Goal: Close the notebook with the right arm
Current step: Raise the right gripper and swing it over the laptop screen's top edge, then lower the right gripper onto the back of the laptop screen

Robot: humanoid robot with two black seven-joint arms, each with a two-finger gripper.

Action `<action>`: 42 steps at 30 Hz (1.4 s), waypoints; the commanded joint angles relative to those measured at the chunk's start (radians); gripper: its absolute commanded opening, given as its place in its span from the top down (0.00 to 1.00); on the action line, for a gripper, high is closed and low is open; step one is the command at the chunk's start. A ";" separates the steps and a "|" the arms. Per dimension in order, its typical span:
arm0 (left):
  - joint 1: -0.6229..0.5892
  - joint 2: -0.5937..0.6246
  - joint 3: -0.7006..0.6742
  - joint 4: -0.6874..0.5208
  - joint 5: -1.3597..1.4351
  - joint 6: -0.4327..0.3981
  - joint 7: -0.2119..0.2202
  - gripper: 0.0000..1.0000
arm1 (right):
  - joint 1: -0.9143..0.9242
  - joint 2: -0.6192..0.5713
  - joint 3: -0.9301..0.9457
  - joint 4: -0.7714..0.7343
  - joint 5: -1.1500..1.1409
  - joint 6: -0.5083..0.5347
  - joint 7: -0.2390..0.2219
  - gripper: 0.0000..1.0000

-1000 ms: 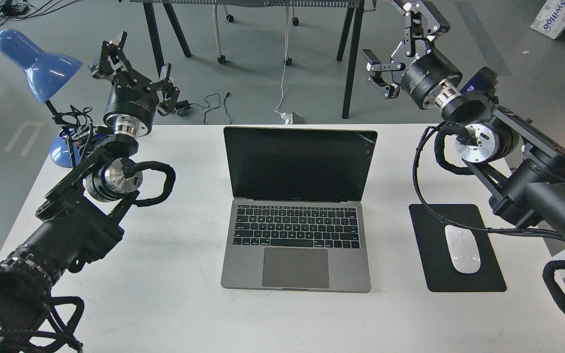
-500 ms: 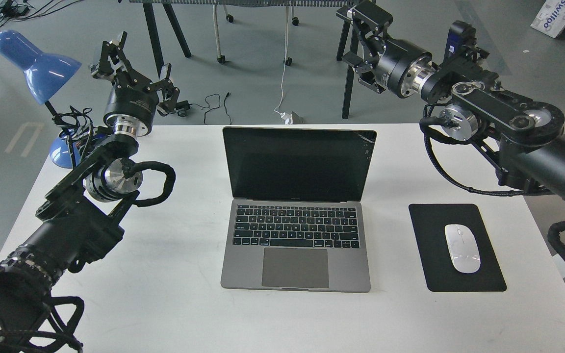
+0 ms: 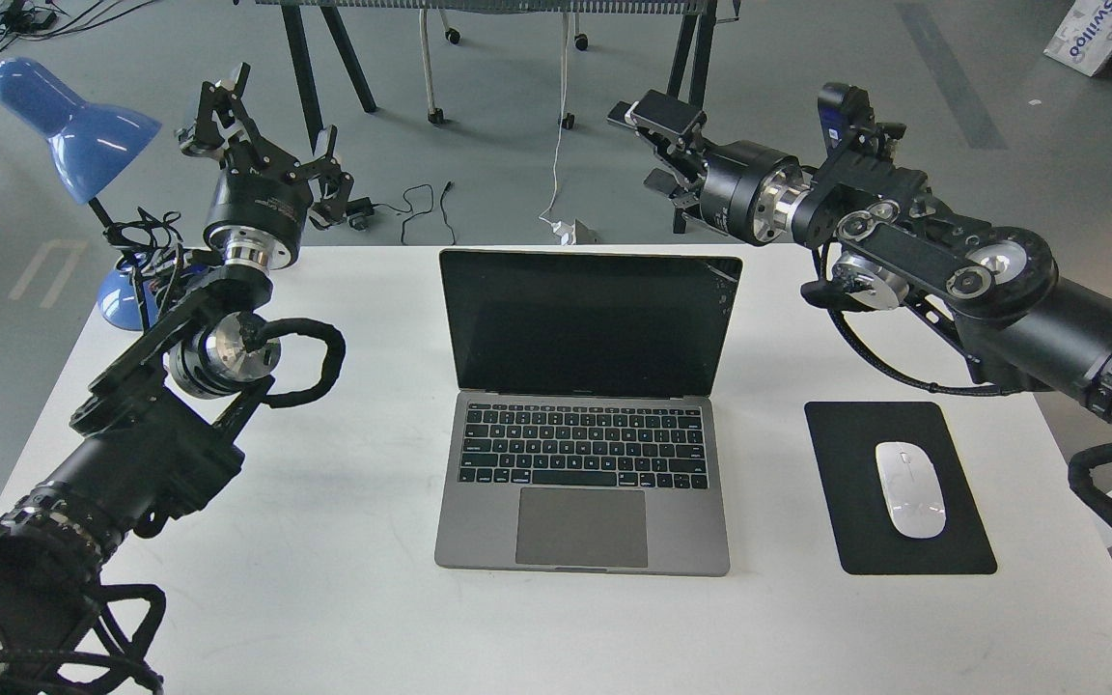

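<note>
The notebook point(image 3: 583, 410) is a space-grey laptop standing open in the middle of the white table point(image 3: 344, 541), its black screen upright and facing me. My right arm point(image 3: 913, 256) reaches in from the right. Its gripper point(image 3: 654, 150) is open and empty, pointing left, above and behind the screen's top right corner and apart from it. My left gripper point(image 3: 271, 135) is open and empty, held up at the far left near the blue lamp point(image 3: 73, 130).
A black mouse pad point(image 3: 903, 550) with a white mouse point(image 3: 910, 488) lies right of the notebook, under the right arm. Black table legs point(image 3: 686, 116) and cables point(image 3: 421, 208) are on the floor beyond the table's far edge.
My right arm has swung left and lowered, bringing its gripper from high at the far right to just behind the screen's top right corner. The notebook and left arm have not moved.
</note>
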 commanded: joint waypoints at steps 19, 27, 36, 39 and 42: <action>-0.001 0.000 0.000 0.000 -0.001 0.000 0.000 0.00 | 0.018 -0.005 -0.045 0.030 -0.046 0.138 0.003 0.00; 0.000 0.000 0.000 0.000 -0.001 0.000 0.000 0.00 | 0.020 -0.012 -0.051 0.087 -0.045 0.213 0.001 0.00; 0.000 0.000 0.000 0.000 -0.001 0.000 0.000 0.00 | 0.005 -0.051 -0.058 0.156 -0.042 0.283 0.001 0.00; 0.000 0.000 0.000 0.000 -0.001 0.000 0.000 0.00 | -0.003 -0.061 -0.059 0.174 -0.042 0.293 0.001 0.00; -0.001 0.000 0.000 0.000 -0.001 0.000 0.000 0.00 | -0.024 -0.061 -0.059 0.182 -0.042 0.297 0.001 0.00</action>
